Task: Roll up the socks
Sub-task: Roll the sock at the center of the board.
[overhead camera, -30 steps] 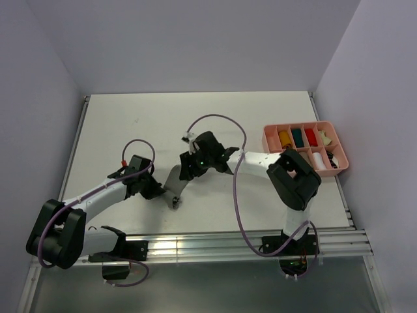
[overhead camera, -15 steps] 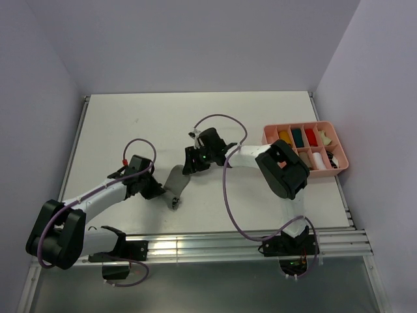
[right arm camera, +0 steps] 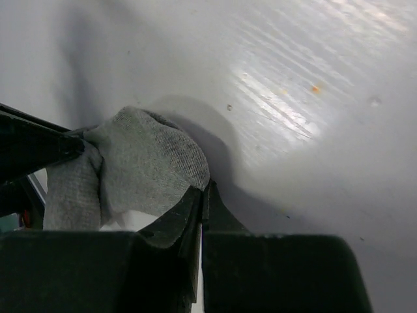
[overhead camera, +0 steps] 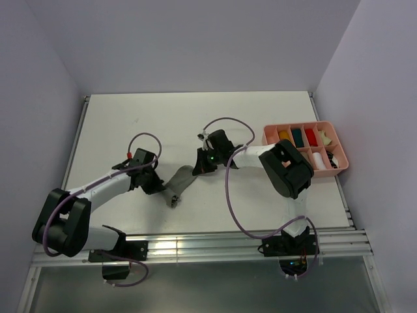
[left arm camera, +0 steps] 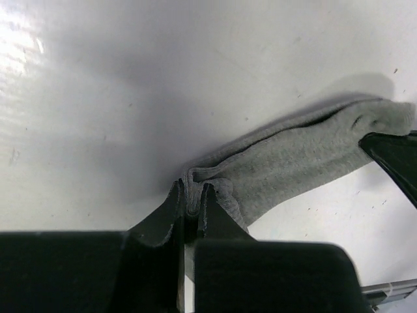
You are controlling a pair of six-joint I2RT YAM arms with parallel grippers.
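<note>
Top external view: the grey sock (overhead camera: 180,180) lies on the white table (overhead camera: 130,124), left of centre and near the front edge, stretched between the two arms.
Left side: the left gripper (left arm camera: 192,195) is clamped tight on one bunched end of the sock, with folded fabric between its fingers.
Right side: the right gripper (right arm camera: 203,190) is pinched together on the edge of the other end, and only a thin bit of fabric seems held.
First risk: the right hold looks shallow, so I think a pull could make the fabric slip out.
Second risk: if the arms draw apart, the sock would stretch instead of roll, and a loose roll may open again.
Third risk: the fingers work near each other and could collide as the sock gets shorter.
Surface: smooth, white and a little glossy, so the sock probably slides easily.
Room: plain pale walls (overhead camera: 195,45) stand around the table. A pink tray (overhead camera: 266,137) with small coloured bundles (overhead camera: 298,136) stands at the right, well apart from the sock.
</note>
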